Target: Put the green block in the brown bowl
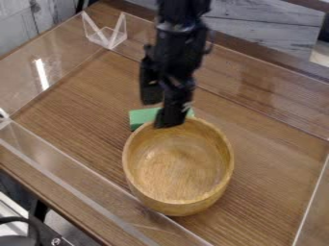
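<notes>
The green block [141,119] lies flat on the wooden table just behind the brown bowl [179,165], partly covered by the gripper. The bowl is large, round, light wood, and nothing is inside it. My black gripper [160,108] hangs low over the block with its fingers [170,111] pointing down and spread apart, open, with nothing held. Whether the fingertips touch the block is hidden by blur.
A clear acrylic wall [52,163] borders the table [77,106] at the left and front. A small clear stand [103,29] sits at the back left. A second clear wall runs along the right side [309,207].
</notes>
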`<state>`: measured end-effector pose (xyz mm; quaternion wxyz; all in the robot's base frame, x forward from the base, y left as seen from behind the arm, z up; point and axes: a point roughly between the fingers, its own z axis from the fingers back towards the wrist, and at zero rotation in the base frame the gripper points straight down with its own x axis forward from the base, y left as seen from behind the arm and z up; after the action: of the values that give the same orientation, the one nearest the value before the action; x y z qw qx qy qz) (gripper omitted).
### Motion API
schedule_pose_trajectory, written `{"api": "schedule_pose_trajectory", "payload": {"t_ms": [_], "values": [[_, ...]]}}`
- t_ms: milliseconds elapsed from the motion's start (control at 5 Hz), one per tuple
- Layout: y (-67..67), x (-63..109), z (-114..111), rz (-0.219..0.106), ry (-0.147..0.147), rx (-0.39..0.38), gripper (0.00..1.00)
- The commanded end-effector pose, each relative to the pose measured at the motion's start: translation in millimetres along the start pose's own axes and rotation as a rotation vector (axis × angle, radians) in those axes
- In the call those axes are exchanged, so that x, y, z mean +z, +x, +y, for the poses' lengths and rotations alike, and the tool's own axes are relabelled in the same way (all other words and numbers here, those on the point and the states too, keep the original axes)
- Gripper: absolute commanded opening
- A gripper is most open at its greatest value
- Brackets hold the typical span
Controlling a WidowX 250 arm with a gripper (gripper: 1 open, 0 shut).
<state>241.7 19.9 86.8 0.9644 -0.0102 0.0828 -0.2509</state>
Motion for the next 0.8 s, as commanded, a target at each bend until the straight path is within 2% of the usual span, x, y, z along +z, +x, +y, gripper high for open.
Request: {"api": "schedule_pose_trajectory", "payload": {"t_ms": [0,200,600], "values": [[-19.0,8.5,7,-0.083,0.089,-0.126,1.0],[-16.8,16.5,19,-0.102,0.12,-0.14,1.0],[-4.0,10.5,29,-0.13,0.147,-0.168,1.0]]}}
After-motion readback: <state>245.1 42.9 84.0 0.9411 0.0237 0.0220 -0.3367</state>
